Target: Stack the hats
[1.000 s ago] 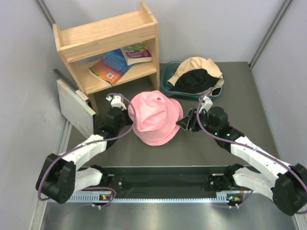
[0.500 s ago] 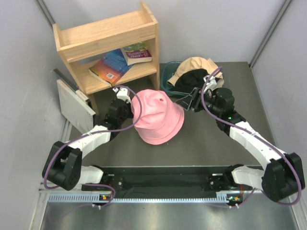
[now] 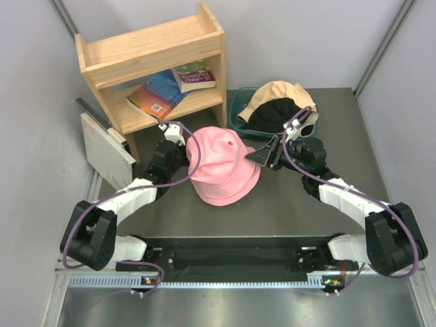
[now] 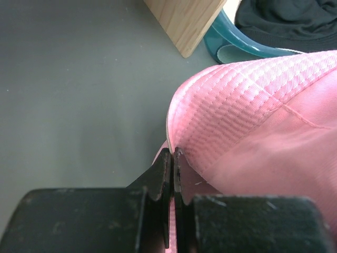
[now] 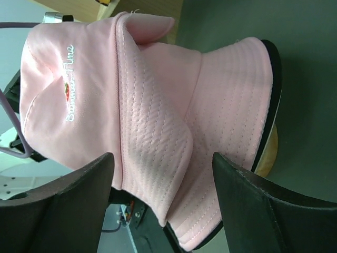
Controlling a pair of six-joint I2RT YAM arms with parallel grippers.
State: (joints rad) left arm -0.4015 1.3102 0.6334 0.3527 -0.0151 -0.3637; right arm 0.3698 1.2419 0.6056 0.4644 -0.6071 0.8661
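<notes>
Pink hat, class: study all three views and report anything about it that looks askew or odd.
The pink hat sits lopsided rather than flat: its crown is dented and creased, and one side of its brim is folded upward near where the left gripper pinches it.

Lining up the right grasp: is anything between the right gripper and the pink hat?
Nothing. The right wrist view shows the right gripper, jaws open, facing the pink hat directly, no object between.

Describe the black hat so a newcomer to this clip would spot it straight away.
Start at the wooden bookshelf at the back left; just to its right sits a teal tub. The black hat lies in that tub, partly under a tan hat. It is the only dark hat there.
</notes>
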